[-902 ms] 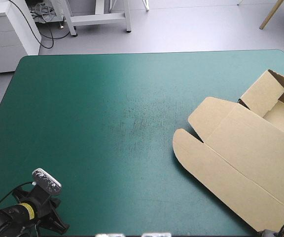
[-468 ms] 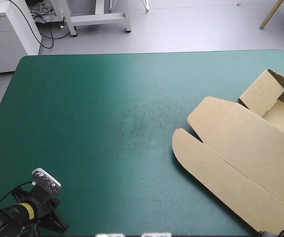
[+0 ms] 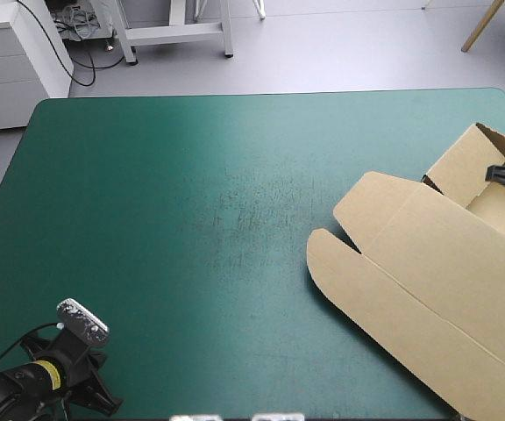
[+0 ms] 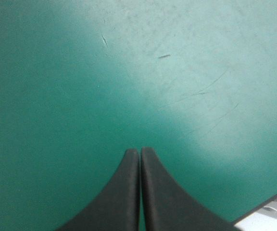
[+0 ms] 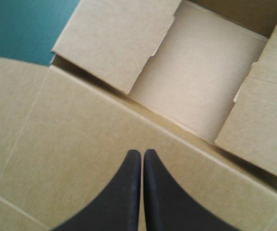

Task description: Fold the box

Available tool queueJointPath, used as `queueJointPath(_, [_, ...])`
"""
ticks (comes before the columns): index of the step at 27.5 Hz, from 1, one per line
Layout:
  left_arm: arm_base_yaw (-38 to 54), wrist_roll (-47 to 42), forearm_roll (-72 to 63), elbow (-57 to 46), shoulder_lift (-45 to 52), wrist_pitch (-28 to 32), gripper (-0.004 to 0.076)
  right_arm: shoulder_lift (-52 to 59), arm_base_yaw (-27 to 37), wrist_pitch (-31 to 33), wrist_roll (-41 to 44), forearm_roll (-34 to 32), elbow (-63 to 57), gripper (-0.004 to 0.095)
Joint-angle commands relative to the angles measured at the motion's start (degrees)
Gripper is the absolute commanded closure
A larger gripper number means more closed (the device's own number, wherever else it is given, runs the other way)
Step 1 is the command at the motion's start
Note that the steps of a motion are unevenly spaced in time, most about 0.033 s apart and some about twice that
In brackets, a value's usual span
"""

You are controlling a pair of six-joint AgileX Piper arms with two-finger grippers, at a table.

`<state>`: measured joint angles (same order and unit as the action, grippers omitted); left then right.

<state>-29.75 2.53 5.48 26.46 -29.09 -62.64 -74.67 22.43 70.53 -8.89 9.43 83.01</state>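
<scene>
Shows a worktop (image 3: 147,263) under a teal-green cover, bare across its left and middle, with faint scuffs (image 3: 252,206) near the centre. Beyond the far edge, grey floor (image 3: 340,53), a white drawer cabinet (image 3: 11,61) at far left and white frame legs (image 3: 178,31). At the right side, the brown box (image 3: 428,272): an open tray with raised walls toward the far right, lid flat and reaching to the near edge. Above the box, near where lid meets tray, the right hand (image 5: 142,151), fingers pressed together, holding nothing. At the near left corner, the left hand (image 4: 139,150), likewise closed and empty, above finely scratched cover.
</scene>
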Motion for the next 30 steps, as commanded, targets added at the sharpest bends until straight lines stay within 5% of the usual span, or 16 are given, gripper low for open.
queueJointPath(1, [-0.3, -0.6, 0.4, 1.3, -0.3, 2.2, 0.0734, 6.5, -3.2, -1.7, -0.5, -0.4, -2.9, 0.0918])
queueJointPath(21, [-0.3, -0.6, 0.4, 1.3, -0.3, 2.2, 0.0734, 39.4, -11.1, -14.2, -4.7, -0.7, -42.2, 0.0927])
queueJointPath(30, [-0.3, -0.6, 0.3, 1.3, -0.3, 2.2, 0.0734, 48.7, -12.4, -22.5, -12.1, 8.8, -49.2, 0.0927])
